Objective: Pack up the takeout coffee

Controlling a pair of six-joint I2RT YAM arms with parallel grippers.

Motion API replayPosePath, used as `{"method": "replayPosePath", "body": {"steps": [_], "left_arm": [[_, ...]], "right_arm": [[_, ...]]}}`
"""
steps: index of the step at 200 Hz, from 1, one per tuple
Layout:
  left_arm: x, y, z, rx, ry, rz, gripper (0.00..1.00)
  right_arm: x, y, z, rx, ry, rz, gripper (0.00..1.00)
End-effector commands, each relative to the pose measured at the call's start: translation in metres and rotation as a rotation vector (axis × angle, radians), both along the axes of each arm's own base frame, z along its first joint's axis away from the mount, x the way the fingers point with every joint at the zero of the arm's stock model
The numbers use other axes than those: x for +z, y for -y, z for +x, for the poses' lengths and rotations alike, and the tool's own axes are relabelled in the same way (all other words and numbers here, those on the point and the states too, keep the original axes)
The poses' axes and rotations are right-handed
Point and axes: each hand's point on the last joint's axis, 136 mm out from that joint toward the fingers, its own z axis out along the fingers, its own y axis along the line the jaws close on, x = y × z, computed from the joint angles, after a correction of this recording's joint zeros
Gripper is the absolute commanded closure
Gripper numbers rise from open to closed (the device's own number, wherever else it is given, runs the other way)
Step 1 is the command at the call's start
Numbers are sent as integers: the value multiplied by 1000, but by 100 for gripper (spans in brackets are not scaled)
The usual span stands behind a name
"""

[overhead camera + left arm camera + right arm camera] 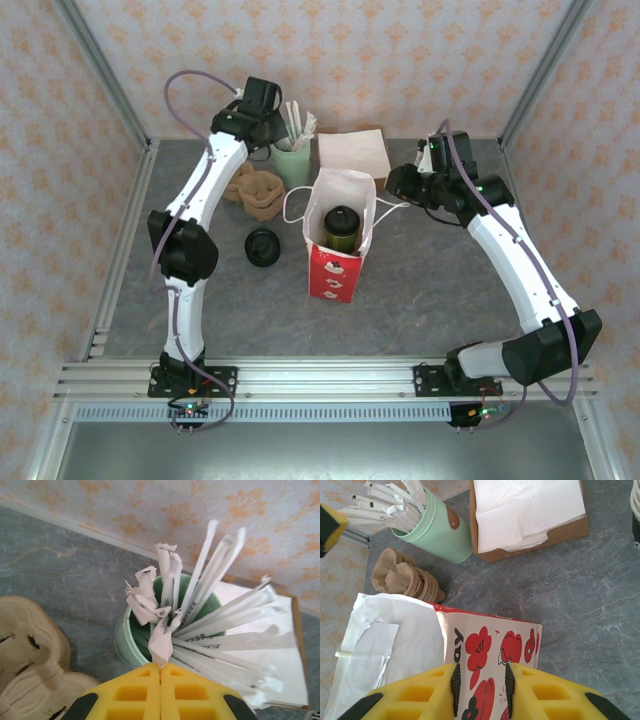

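The takeout coffee [341,225], dark-sided with a round black lid, stands upright inside the open red-and-white paper bag [335,275] at the table's middle. My left gripper [161,666] is over the green holder [125,635] at the back. It is shut on the crumpled paper end of a wrapped straw [161,645]. My right gripper [482,672] hovers just beyond the bag's right rim. Its jaws stand apart, and the bag's patterned side [485,645] shows in the gap below them. Nothing is visibly pinched between them.
A cardboard box of white napkins [352,152] sits behind the bag. Brown molded-pulp cup carriers lie left of the green holder. A loose black lid [263,246] rests left of the bag. Patterned walls close the back and sides.
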Motion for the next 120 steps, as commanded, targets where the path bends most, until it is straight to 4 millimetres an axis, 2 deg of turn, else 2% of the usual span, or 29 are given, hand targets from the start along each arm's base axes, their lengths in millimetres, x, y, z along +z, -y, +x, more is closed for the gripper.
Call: {"method": "replayPosePath", "body": {"steps": [1, 33, 120], "left_arm": [[50, -2, -15, -9, 80, -10, 93], [59, -2, -16, -28, 93, 7, 93], [15, 6, -5, -62, 1, 26, 92]], "right_arm": [[18, 2, 0, 2, 65, -9, 68], [18, 2, 0, 4, 68, -4, 68], [14, 4, -2, 4, 64, -23, 68]]}}
